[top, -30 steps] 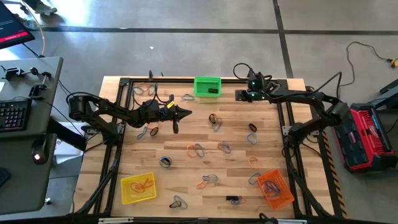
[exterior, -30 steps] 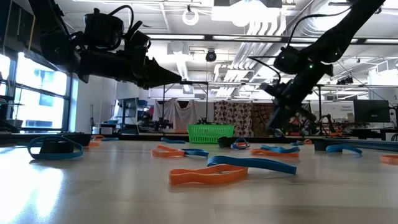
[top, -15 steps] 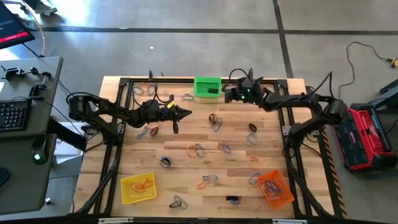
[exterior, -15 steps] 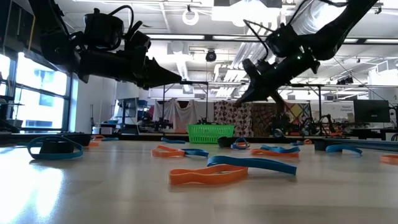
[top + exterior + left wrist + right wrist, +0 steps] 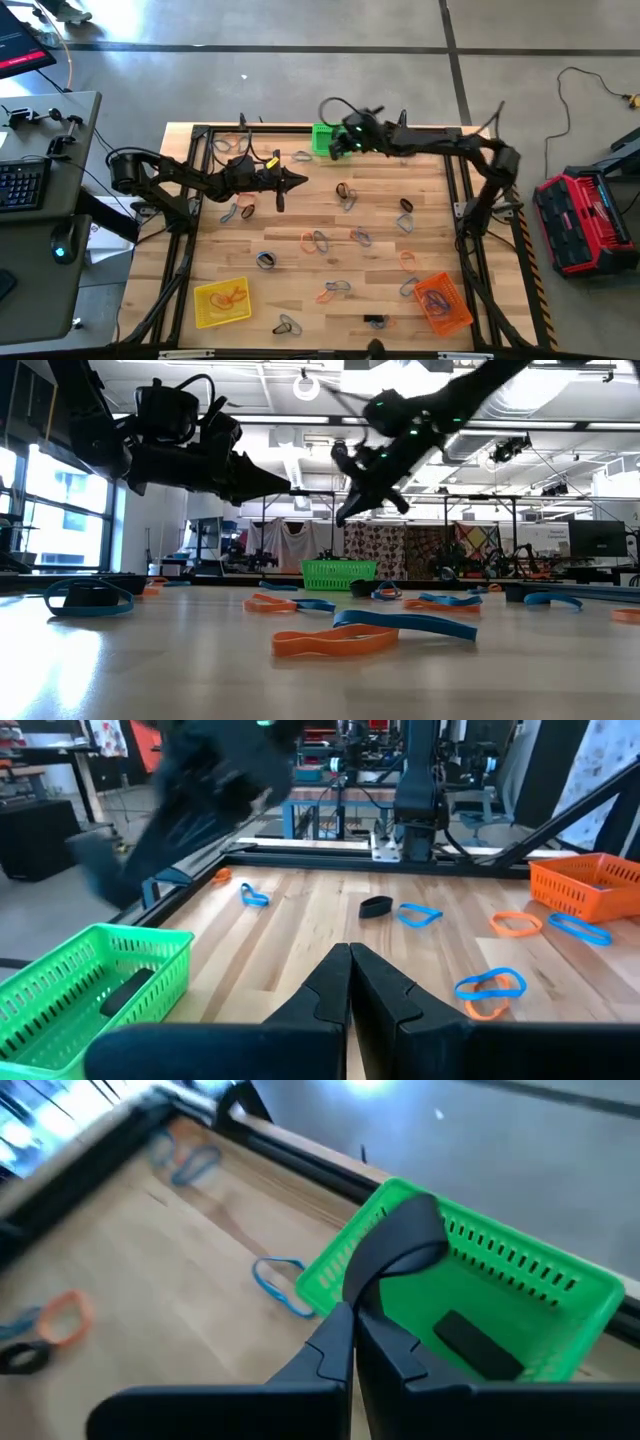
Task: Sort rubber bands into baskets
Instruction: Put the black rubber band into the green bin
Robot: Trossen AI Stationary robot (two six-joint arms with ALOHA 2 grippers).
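One black band (image 5: pixel 395 1250) pinched in right gripper (image 5: pixel 352 1320), now swung over green basket (image 5: pixel 560 1295) just ahead; drop next.

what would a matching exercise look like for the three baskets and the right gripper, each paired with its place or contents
Column one:
1. green basket
2. yellow basket
3. orange basket
4. right gripper

Column two:
a. near right part of the table, holding blue bands
b. shut on a black rubber band above a basket
c. far edge of the table, holding a black band
d. near left part of the table, holding orange bands

Pairs: 1-c, 2-d, 3-a, 4-b
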